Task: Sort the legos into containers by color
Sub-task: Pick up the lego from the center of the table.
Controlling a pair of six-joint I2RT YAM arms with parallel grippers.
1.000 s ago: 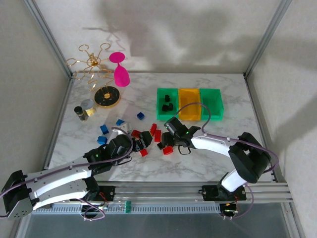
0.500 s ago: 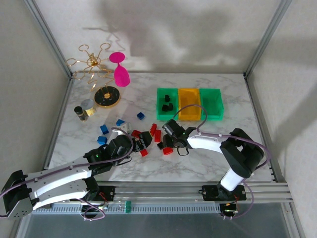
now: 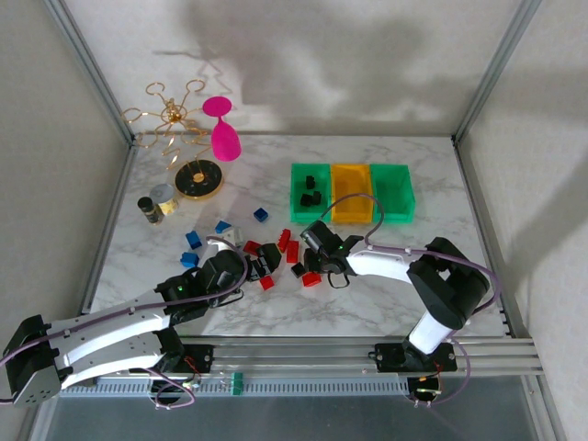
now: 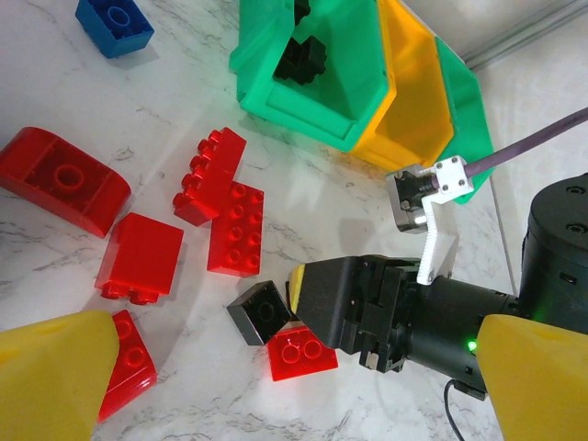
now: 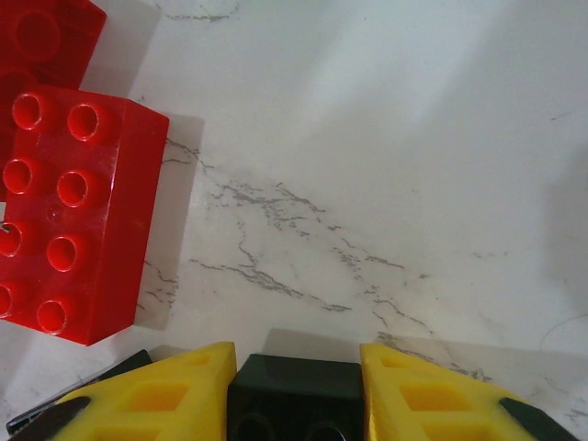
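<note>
**Near to far.** The left gripper (image 3: 265, 260) stands wide open above scattered red plastic bricks (image 4: 142, 257) and holds nothing. Just beyond it, the right gripper (image 5: 296, 360) sits low on the white marbled tabletop (image 5: 386, 138). Its yellow fingers (image 5: 184, 386) press against both sides of a small black plastic brick (image 5: 294, 400), caught at the tips only. A small red square brick (image 4: 299, 352) lies just beside it. Farther off, the leftmost green rectangular bin (image 3: 295, 197) holds other black bricks (image 3: 310, 196), with an orange-yellow bin (image 3: 351, 204) and a second green bin (image 3: 395, 197) alongside.

**Risks.** So shallow a hold may let the brick twist or drop on lifting. The red neighbour may be dragged. The closely placed arms may collide.
</note>
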